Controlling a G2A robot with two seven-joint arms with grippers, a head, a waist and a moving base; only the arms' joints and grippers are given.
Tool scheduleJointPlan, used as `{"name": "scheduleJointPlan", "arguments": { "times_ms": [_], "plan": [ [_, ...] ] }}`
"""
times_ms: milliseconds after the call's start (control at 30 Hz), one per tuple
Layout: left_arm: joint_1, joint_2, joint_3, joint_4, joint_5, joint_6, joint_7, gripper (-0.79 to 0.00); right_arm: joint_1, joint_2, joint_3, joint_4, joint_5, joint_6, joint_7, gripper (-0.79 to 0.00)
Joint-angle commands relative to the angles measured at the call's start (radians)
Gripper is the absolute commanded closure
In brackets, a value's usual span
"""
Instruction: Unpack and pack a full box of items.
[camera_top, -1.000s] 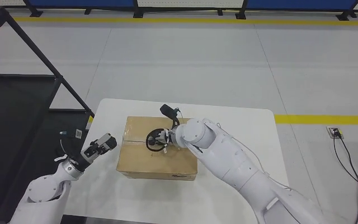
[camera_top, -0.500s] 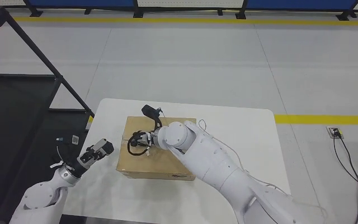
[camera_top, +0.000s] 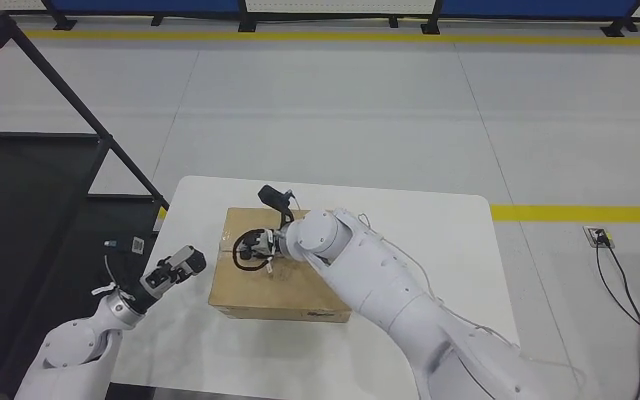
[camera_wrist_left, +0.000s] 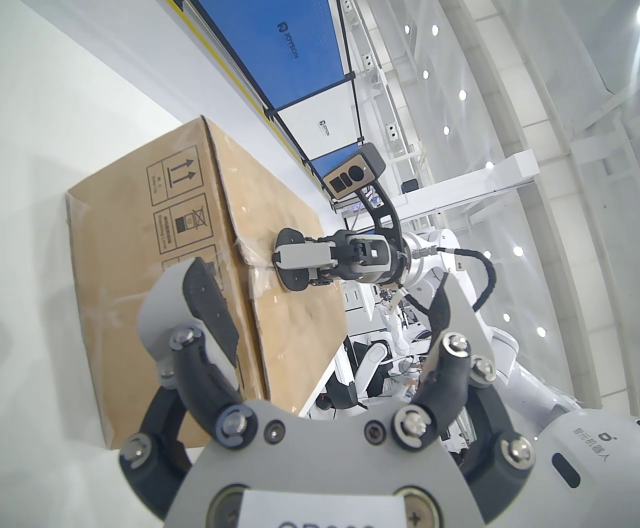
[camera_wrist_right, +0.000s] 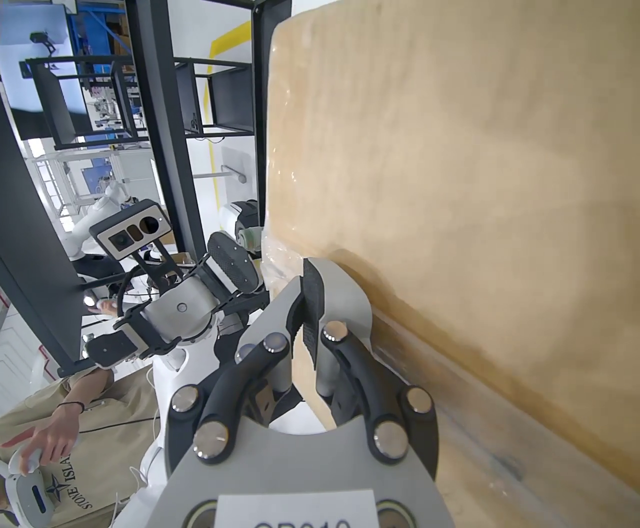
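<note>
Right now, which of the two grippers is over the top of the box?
The right gripper, fingers shut, sits at the taped seam atop the cardboard box. The left gripper, fingers open, hangs beside the box, off its end.

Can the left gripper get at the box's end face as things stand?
Probably yes: the left gripper is open, facing the box, only bare table between. The right gripper sits on the top seam, clear of it.

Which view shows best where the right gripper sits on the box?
The left wrist view: the right gripper sits side-on over the taped edge of the box. The top view shows it small, from above; the right wrist view shows its shut fingers against cardboard.
</note>
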Motion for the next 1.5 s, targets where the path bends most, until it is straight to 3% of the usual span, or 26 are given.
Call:
{"name": "scheduleJointPlan", "arguments": {
  "times_ms": [0,367,600,933,1467],
  "plan": [
    [-0.005,0.0,0.005,-0.002,0.002,0.001,-0.003,-0.785,-0.004,0.009,0.013,0.002,-0.005,0.004,0.002,0.0],
    [-0.029,-0.001,0.026,0.003,0.005,0.005,-0.016,-0.785,-0.076,0.097,0.099,-0.116,-0.072,0.027,0.001,0.0],
    [-0.041,-0.001,0.038,0.002,0.009,0.004,-0.019,-0.785,-0.184,0.185,0.194,-0.351,-0.17,0.151,-0.022,0.0],
    [-0.042,0.0,0.046,0.002,0.008,-0.001,-0.019,-0.785,-0.416,0.306,0.367,-0.77,-0.37,0.367,0.005,0.0],
    [-0.027,0.003,0.039,-0.009,0.006,-0.009,-0.011,-0.785,-0.539,0.356,0.501,-0.906,-0.434,0.474,0.016,0.0]
  ]
}}
